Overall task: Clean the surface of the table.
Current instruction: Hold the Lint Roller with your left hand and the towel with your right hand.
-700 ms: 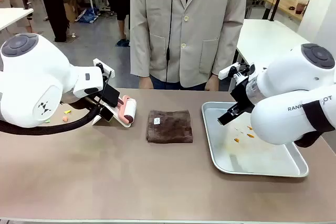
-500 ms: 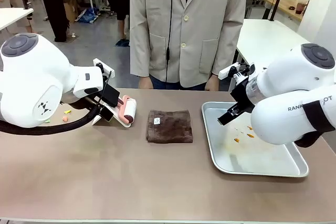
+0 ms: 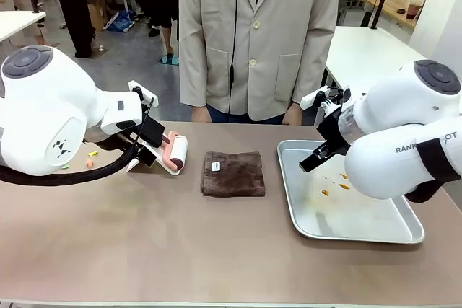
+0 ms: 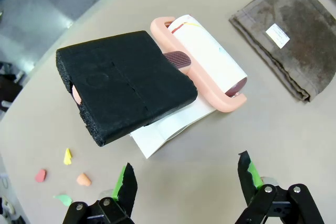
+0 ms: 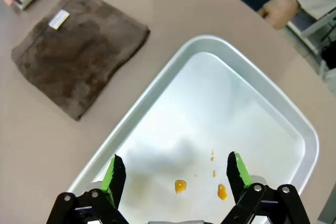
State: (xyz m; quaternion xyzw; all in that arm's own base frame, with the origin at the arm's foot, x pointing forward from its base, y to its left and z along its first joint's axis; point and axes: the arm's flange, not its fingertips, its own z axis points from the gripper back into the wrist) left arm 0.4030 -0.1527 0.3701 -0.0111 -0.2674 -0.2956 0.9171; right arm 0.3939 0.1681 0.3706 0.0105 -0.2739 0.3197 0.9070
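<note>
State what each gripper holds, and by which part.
Nothing is held. The left gripper is open near the lint roller, the right gripper open over the tray.

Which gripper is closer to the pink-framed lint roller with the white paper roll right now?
Left. The left gripper hovers open close by the pink-framed white lint roller. The right gripper hangs open over the shallow silver metal tray, well away from the roller.
</note>
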